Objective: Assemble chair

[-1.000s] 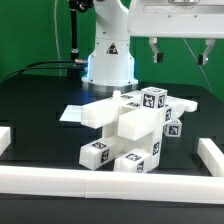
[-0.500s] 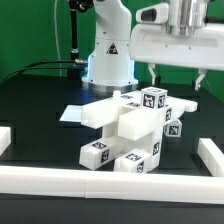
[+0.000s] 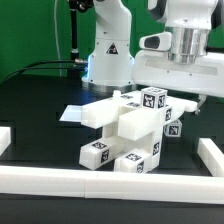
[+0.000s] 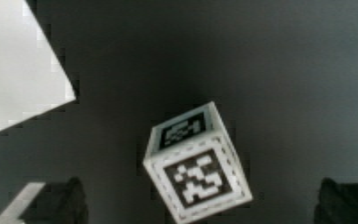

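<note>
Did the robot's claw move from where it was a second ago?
Yes. The gripper came down, closer to the chair pieces, which stayed put.

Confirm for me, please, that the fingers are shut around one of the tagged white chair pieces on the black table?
Not quite: the fingers stand open and hold nothing. In the wrist view a tagged white chair piece lies on the black table between them, untouched.

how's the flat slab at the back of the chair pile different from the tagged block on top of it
The flat slab is thin and lies low on the table; the top block is chunky and sits highest in the pile. The slab shows no tag in the exterior view; the block shows a black-and-white tag facing the camera. The slab juts toward the exterior view's left; the block sits toward the right. Both are white plastic.
</note>
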{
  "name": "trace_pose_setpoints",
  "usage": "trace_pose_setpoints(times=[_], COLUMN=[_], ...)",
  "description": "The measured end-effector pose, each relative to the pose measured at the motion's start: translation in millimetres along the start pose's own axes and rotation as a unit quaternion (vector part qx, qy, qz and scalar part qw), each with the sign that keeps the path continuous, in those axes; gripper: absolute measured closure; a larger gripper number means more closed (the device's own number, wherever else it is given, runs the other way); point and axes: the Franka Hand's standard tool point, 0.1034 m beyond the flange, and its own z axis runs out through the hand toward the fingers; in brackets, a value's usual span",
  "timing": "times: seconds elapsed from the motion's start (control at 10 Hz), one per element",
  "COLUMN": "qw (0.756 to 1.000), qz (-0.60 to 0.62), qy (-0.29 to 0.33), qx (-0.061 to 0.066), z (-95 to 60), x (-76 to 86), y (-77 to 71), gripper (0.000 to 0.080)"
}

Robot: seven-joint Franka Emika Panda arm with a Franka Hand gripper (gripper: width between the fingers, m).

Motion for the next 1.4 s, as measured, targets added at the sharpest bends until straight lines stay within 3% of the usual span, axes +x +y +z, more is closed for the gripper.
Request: trace_pose_setpoints(times=[0.8, 1.2, 1.4], qw=[1.000, 1.000, 1.000], qz=[-0.004, -0.006, -0.007], qy=[-0.006, -0.007, -0.007], qx=[-0.016, -0.017, -0.017], z=[20.3, 21.7, 21.6], x=[-2.4, -2.8, -2.7], y=[4.8, 5.4, 5.3], gripper=[0.0151, 0.0162, 0.0515])
